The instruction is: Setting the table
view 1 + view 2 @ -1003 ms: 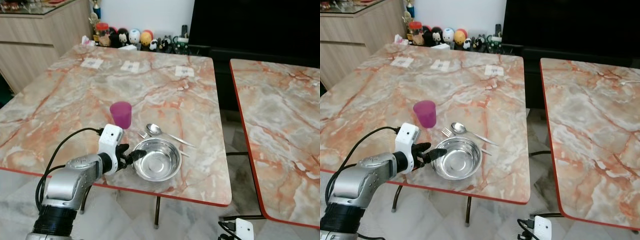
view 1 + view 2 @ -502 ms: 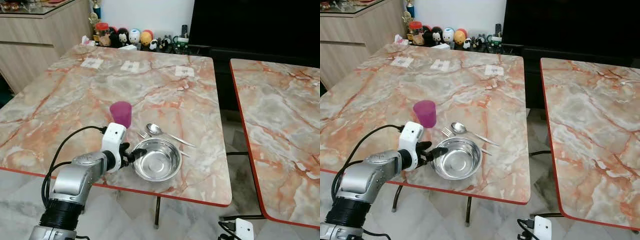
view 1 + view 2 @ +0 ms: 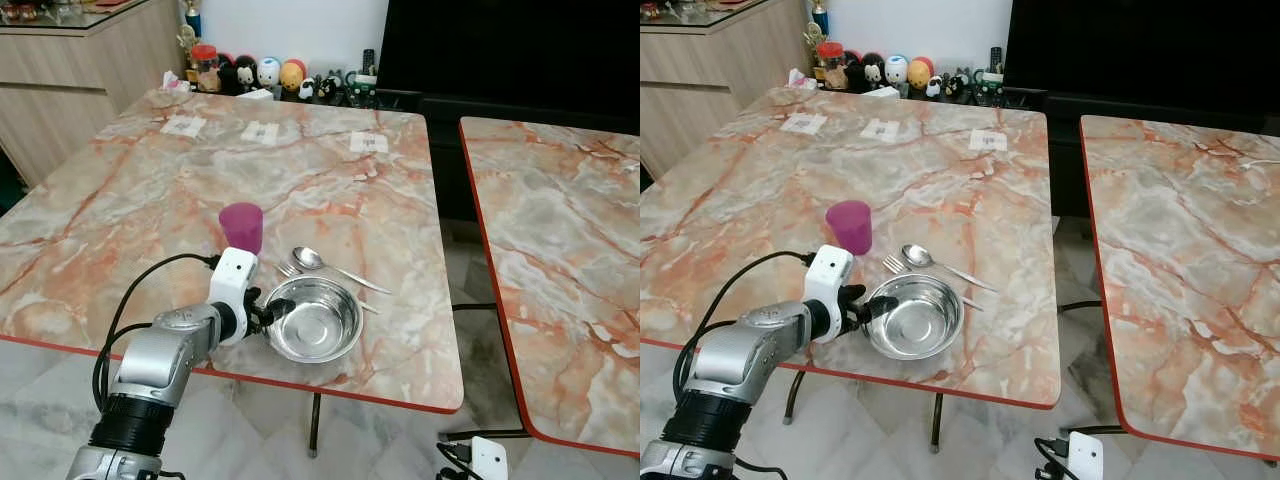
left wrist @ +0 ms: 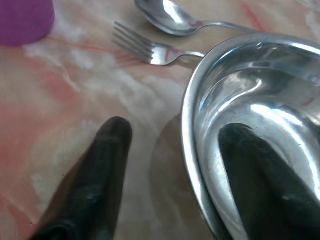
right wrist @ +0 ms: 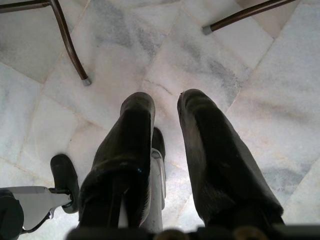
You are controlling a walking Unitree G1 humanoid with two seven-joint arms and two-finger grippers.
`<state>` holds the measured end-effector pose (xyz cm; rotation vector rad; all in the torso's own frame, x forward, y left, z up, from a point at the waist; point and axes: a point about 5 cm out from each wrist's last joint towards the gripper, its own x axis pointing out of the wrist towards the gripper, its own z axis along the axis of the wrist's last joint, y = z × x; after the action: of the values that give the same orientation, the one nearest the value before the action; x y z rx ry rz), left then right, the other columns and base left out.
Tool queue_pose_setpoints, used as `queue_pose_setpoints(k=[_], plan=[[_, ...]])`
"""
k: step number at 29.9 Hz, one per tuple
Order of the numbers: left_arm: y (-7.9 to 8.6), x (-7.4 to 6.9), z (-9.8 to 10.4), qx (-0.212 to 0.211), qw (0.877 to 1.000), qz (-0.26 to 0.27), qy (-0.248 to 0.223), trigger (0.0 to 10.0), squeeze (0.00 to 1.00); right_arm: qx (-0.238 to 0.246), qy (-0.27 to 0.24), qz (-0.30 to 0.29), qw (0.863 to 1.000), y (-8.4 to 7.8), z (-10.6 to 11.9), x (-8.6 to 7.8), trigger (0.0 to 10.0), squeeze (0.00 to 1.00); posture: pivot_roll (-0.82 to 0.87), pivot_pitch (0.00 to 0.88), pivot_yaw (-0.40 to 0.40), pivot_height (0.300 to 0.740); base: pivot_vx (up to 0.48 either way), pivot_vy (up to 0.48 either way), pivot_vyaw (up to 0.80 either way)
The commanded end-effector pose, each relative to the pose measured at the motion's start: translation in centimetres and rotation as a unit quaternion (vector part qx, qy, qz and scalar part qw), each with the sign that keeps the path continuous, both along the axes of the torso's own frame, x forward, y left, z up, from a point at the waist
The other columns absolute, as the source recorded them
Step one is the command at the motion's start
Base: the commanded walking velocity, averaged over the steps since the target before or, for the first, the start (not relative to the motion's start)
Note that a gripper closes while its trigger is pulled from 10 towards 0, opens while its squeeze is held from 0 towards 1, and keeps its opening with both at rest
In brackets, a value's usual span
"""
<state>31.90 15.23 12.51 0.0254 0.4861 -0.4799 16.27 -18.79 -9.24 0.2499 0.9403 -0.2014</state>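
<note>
A steel bowl (image 3: 312,320) sits near the front edge of the marble table (image 3: 150,200). Just behind it lie a spoon (image 3: 310,259) and a fork (image 3: 288,269), and a purple cup (image 3: 242,227) stands behind them to the left. My left gripper (image 3: 270,310) is at the bowl's left rim. In the left wrist view the left gripper (image 4: 177,130) is open and straddles the rim, one finger inside the bowl (image 4: 260,100) and the other above the table outside it. My right gripper (image 5: 166,97) hangs idle over the floor with a narrow gap between its fingers.
A second marble table (image 3: 560,220) stands to the right across a narrow gap. Small figurines (image 3: 270,75) line the far edge, with paper labels (image 3: 260,131) in front of them. A wooden cabinet (image 3: 70,70) is at the back left. Table legs (image 5: 70,50) stand on the tiled floor.
My left arm has crept forward and to the right, bringing its fingers closer onto the bowl's left rim. The bowl, cutlery and cup have stayed put.
</note>
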Motion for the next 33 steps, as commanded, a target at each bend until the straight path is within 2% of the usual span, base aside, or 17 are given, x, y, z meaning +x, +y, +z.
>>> queue_pose_setpoints(k=[1, 20, 33], plan=[[-0.05, 0.25, 0.15, 0.004, 1.000, 0.004, -0.001, 0.0, 0.00, -0.002, 0.001, -0.007, 1.000, -0.28, -0.02, -0.13, 10.0, 0.00, 0.14, 0.013, -0.046, 0.740, 0.000, 0.000, 0.00], [0.01, 0.16, -0.02, 0.004, 1.000, 0.008, 0.004, 0.0, 0.00, -0.003, 0.002, -0.006, 1.000, -0.28, -0.02, -0.12, 10.0, 0.00, 0.14, 0.013, -0.046, 0.740, 0.000, 0.000, 0.00], [0.86, 0.15, 0.25, 0.011, 1.000, 0.019, 0.000, 0.0, 0.00, -0.003, 0.001, -0.005, 1.000, -0.33, -0.01, -0.14, 10.0, 0.00, 0.14, 0.015, -0.052, 0.740, 0.000, 0.000, 0.00]])
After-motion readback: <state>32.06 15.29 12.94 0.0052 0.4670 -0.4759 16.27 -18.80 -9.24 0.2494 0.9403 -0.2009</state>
